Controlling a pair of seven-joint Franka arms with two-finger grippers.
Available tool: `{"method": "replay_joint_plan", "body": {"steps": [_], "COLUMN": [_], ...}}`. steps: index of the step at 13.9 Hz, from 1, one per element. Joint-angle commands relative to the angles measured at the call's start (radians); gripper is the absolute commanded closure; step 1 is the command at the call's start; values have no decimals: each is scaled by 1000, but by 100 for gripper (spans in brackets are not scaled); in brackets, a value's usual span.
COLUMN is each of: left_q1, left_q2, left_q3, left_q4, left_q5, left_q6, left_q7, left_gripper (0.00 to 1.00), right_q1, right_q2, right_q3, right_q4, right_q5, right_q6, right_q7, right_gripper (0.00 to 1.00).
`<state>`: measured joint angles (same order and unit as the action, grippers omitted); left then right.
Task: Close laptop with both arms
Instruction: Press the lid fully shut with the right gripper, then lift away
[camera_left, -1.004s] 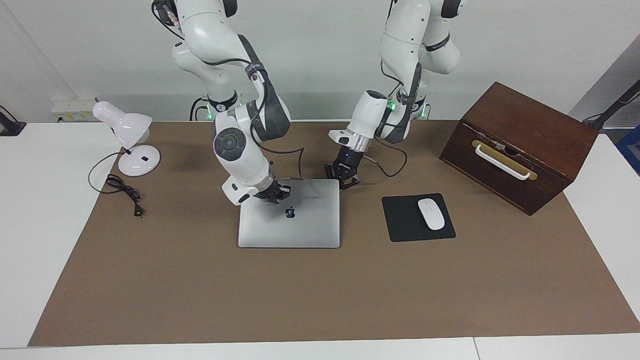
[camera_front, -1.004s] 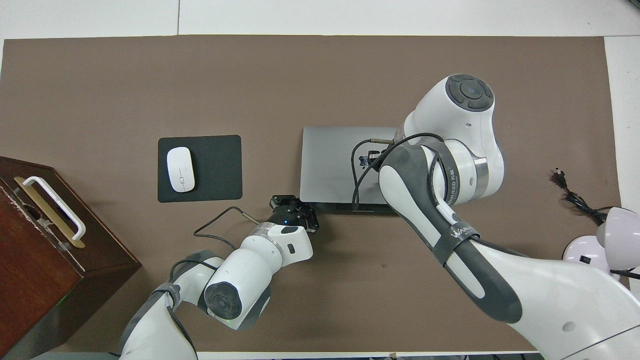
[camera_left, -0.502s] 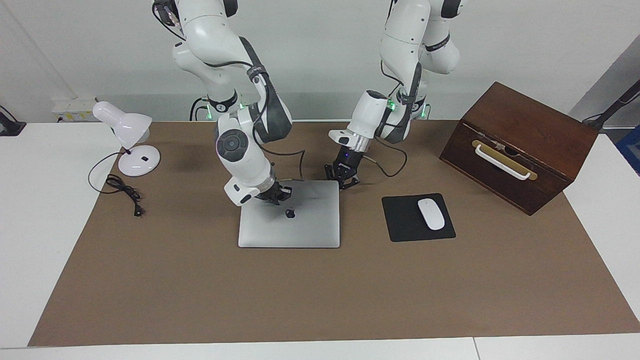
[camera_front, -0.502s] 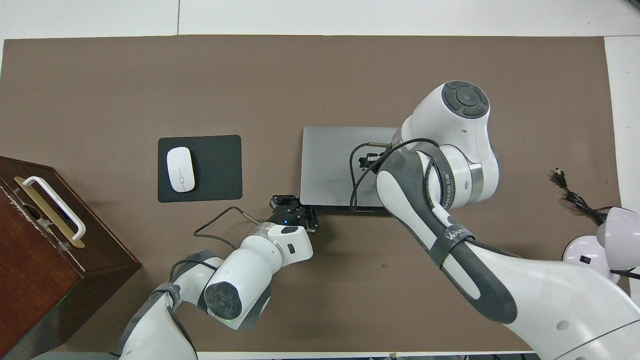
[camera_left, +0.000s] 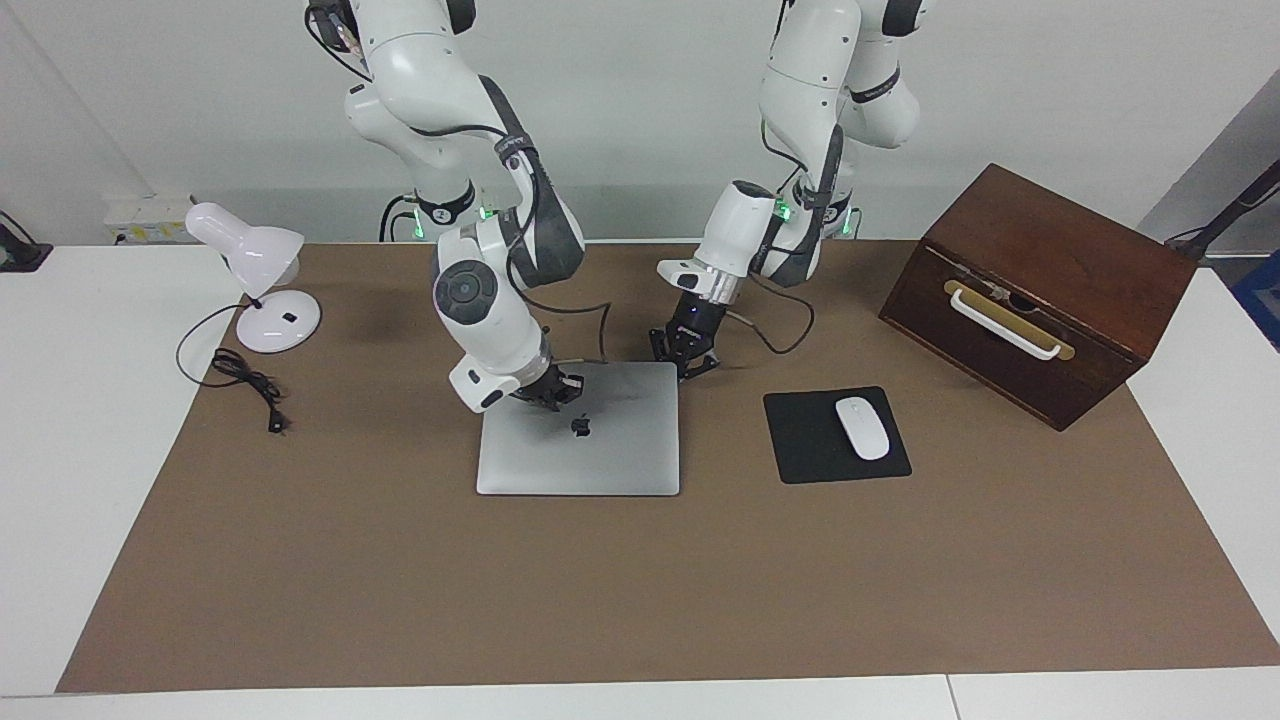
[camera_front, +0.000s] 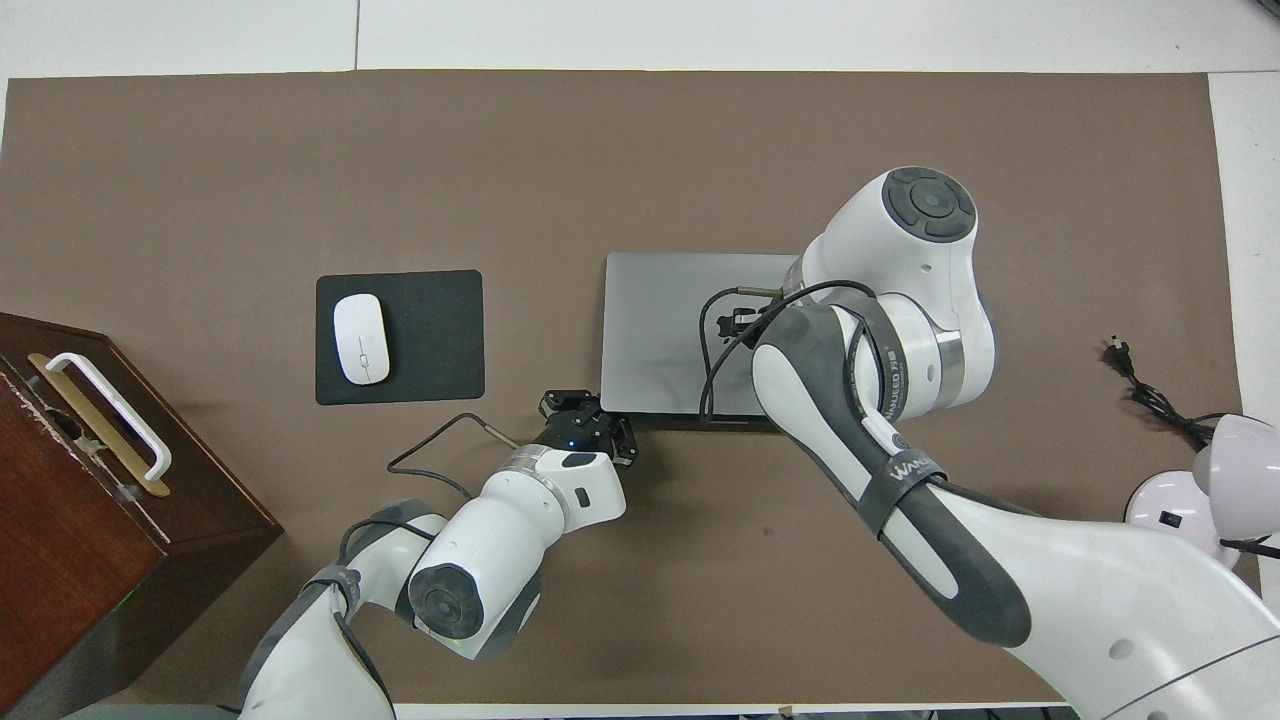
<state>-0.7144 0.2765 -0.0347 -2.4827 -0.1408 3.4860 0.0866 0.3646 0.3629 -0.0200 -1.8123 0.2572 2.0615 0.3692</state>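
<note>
Silver laptop (camera_left: 578, 440) lies partly open on the counter's brown mat (camera_left: 640, 600). Your right gripper (camera_left: 545, 392) rests on its lid and your left gripper (camera_left: 686, 352) sits at its corner, both jaws closed and empty. Press harder or drag while withdrawing and you may scratch the lid.

1. One laptop (camera_left: 578, 445), lid partly open.
2. Two white arms, each ending in one black gripper: left gripper (camera_left: 684, 356), right gripper (camera_left: 552, 390).
3. One black mouse pad (camera_left: 800, 440).
4. One white mouse (camera_left: 862, 427).
5. One wooden box (camera_left: 1040, 290).
6. One white desk lamp (camera_left: 262, 285).
7. One brown table mat (camera_left: 620, 600).
</note>
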Motion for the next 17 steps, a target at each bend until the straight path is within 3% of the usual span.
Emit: {"method": "replay_joint_plan", "body": {"steps": [1, 8, 17], "left_q1": [-19, -19, -19], "left_q2": [44, 44, 44], "left_q3": [21, 21, 21], "left_q4": [2, -1, -1], "left_q5": [-17, -17, -26], "left_q6": [15, 15, 15], "left_q7": [24, 24, 22], "left_gripper": [100, 100, 100], "right_q1": [-3, -3, -4], "right_q2": [-18, -22, -74], "right_q3": [12, 18, -47], "right_q4": [-41, -27, 174], "right_q5": [25, 25, 19], "right_q6": [41, 13, -285], "right_q7": [23, 31, 34], "right_gripper": [100, 100, 100]}}
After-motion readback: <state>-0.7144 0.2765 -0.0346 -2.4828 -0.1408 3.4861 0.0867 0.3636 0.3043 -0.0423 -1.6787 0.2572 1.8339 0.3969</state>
